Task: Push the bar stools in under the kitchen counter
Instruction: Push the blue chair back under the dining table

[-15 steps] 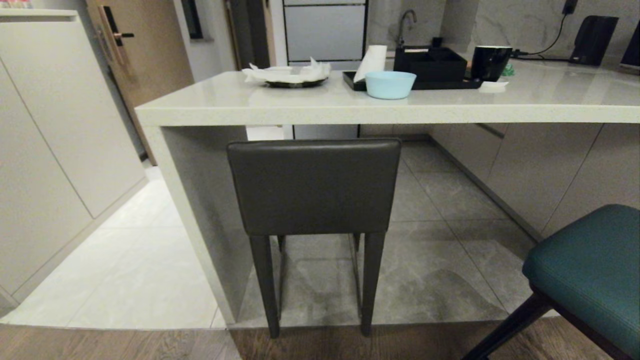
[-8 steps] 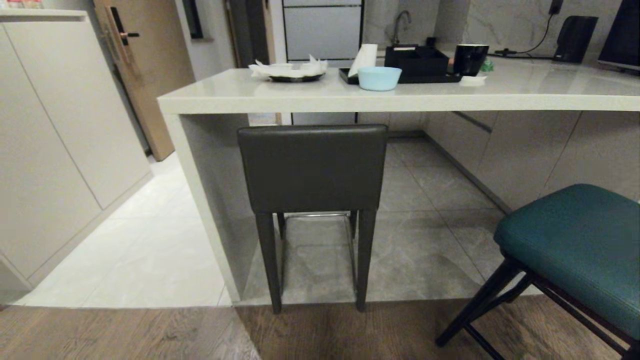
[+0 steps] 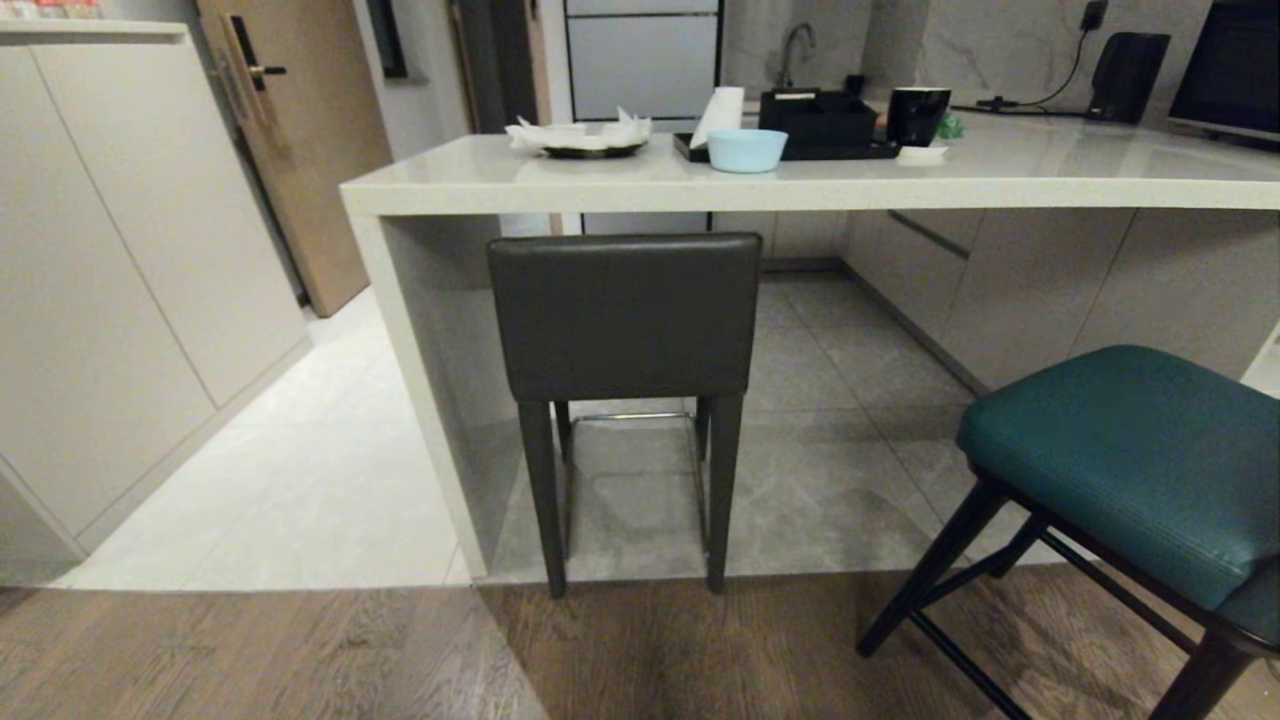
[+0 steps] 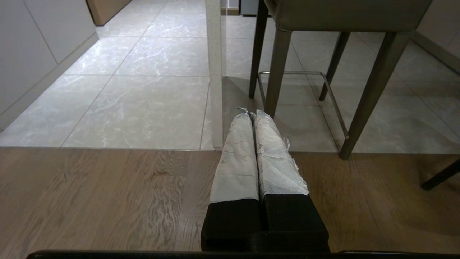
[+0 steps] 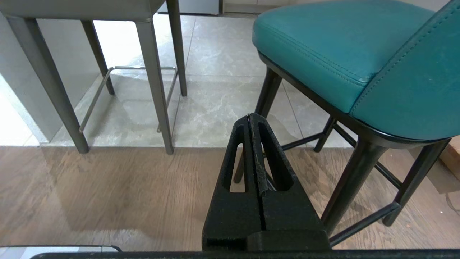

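Everything looks smaller and farther off than a moment ago, because the camera has backed away, not the things. Biggest is the kitchen counter (image 3: 800, 185), and the grey stool (image 3: 625, 315) is tucked under its left end with its back just below the edge, while the teal stool (image 3: 1130, 460) stands out on the wood floor (image 3: 300, 650) to the right. Low down, the left gripper (image 4: 251, 112) and the right gripper (image 5: 250, 116) are both squeezed tight and hold nothing.
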{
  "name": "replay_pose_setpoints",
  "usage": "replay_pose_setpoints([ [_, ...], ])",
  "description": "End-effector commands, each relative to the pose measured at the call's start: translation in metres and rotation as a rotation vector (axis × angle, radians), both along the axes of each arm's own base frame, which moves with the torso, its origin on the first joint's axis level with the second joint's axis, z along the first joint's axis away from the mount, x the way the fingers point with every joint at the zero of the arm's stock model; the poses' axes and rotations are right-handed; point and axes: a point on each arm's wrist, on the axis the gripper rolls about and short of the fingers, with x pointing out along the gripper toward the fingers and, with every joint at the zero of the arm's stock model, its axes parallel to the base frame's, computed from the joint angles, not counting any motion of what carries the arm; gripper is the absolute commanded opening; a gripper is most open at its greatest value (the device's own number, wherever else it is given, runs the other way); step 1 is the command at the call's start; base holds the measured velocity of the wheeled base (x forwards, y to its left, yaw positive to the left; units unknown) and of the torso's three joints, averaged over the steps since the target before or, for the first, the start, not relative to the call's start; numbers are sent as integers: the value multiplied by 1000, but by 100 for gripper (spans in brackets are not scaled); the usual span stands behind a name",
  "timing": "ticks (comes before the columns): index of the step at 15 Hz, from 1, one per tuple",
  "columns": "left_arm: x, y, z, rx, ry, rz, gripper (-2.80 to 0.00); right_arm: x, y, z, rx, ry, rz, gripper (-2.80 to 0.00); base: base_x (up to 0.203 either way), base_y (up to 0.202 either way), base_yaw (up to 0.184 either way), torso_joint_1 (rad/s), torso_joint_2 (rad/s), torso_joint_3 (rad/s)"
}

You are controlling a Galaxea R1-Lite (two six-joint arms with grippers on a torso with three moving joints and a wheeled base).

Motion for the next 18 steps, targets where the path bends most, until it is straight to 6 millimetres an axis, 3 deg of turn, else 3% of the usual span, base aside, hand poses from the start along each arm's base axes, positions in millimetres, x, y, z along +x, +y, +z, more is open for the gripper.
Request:
replay_pose_setpoints([
  [1,0,0,0,-1,1,1,-280,0,0,0,1,2,0,-280,0,0,0,0,0,0],
  [6,0,0,0,-1,2,1,-280,0,0,0,13,0,-1,-280,1,-47,5,1,3,1],
  [18,0,0,0,-1,1,-1,-280,0,0,0,16,0,-3,-280,0,-195,1,2,1,2],
])
